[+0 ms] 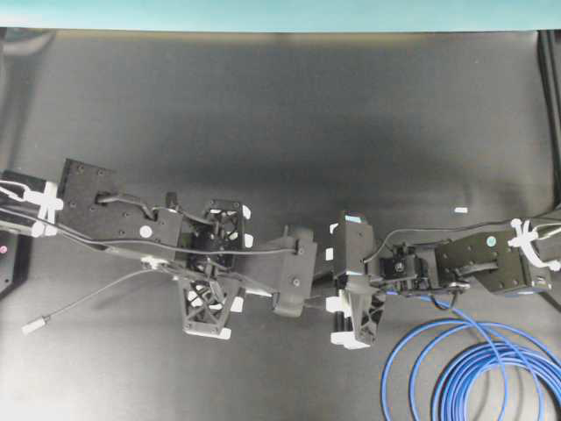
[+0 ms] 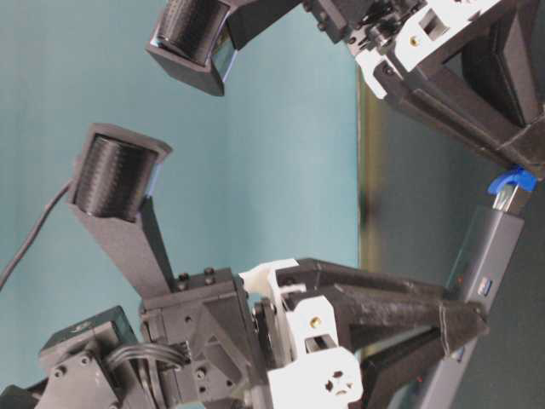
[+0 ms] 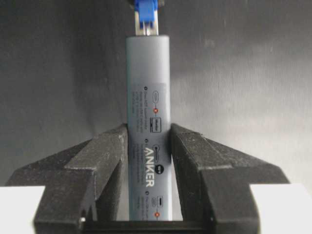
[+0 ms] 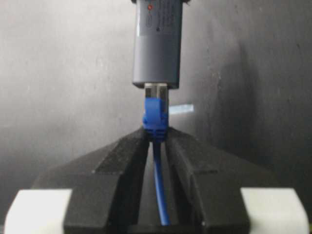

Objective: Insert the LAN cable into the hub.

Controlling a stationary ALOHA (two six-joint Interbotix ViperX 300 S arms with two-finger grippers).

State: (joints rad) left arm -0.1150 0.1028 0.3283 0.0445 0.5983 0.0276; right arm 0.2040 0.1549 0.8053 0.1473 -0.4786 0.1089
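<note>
The hub (image 3: 148, 97), a slim grey bar, stands upright between the fingers of my left gripper (image 3: 148, 130), which is shut on its sides. At the hub's far end sits the LAN cable's plug with its blue boot (image 3: 146, 17). From the right wrist, my right gripper (image 4: 156, 134) is shut on the boot (image 4: 155, 119). The clear plug (image 4: 156, 91) meets the hub's (image 4: 158, 44) end port, a short part still showing. At table level the hub (image 2: 491, 247) slants up to the boot (image 2: 513, 181). The blue cable's loops (image 1: 473, 373) lie at front right.
The hub's thin grey cord ends in a silver plug (image 1: 35, 326) on the black table at front left. A small white tape mark (image 1: 458, 210) lies right of centre. A teal wall (image 1: 280, 13) borders the table's far edge.
</note>
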